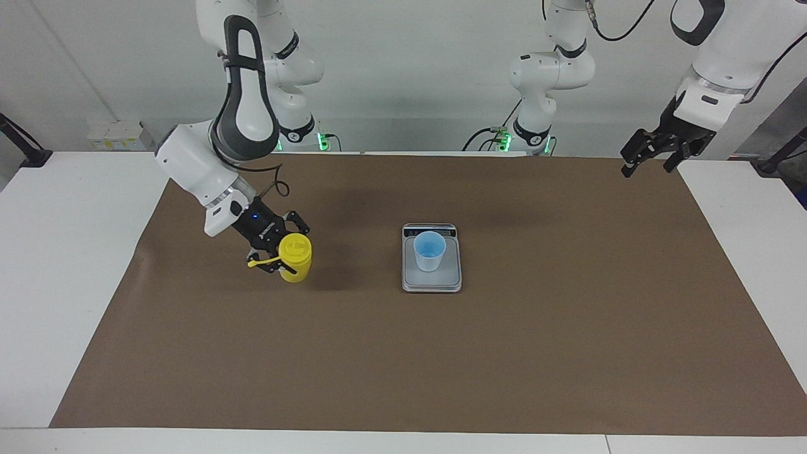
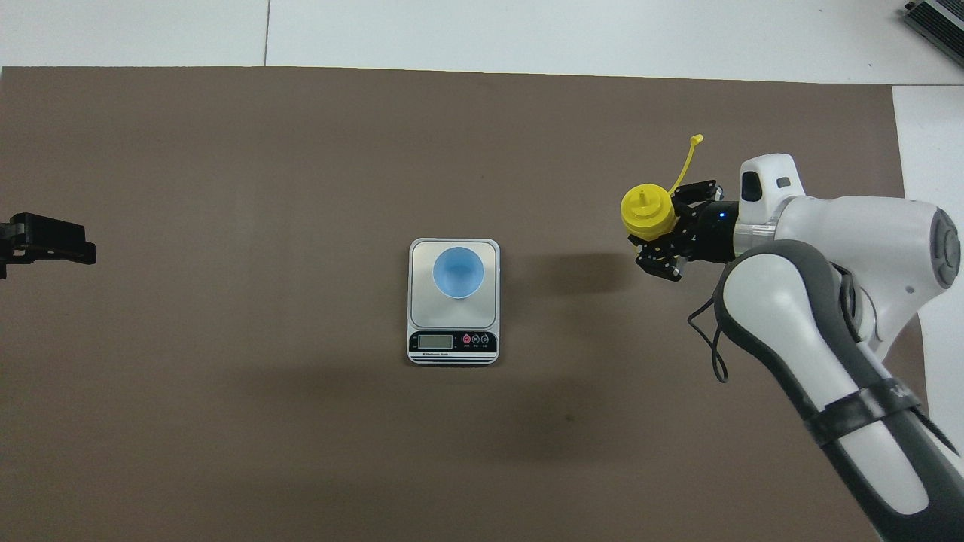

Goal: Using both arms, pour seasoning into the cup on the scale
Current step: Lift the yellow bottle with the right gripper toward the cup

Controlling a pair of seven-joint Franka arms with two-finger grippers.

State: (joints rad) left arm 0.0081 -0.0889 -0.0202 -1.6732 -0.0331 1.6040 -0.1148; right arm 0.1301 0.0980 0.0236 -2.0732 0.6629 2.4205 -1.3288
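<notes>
Our right gripper (image 1: pixel 280 255) has its fingers clamped on the seasoning bottle (image 1: pixel 295 257), kept upright so nothing spills before it reaches the cup. From the bottle in the facing view, the cup (image 1: pixel 429 250) sits on the scale (image 1: pixel 432 282) at three o'clock, mid-mat. Our left gripper (image 1: pixel 649 154) waits, fingers spread, over the mat's short edge at its own end.
</notes>
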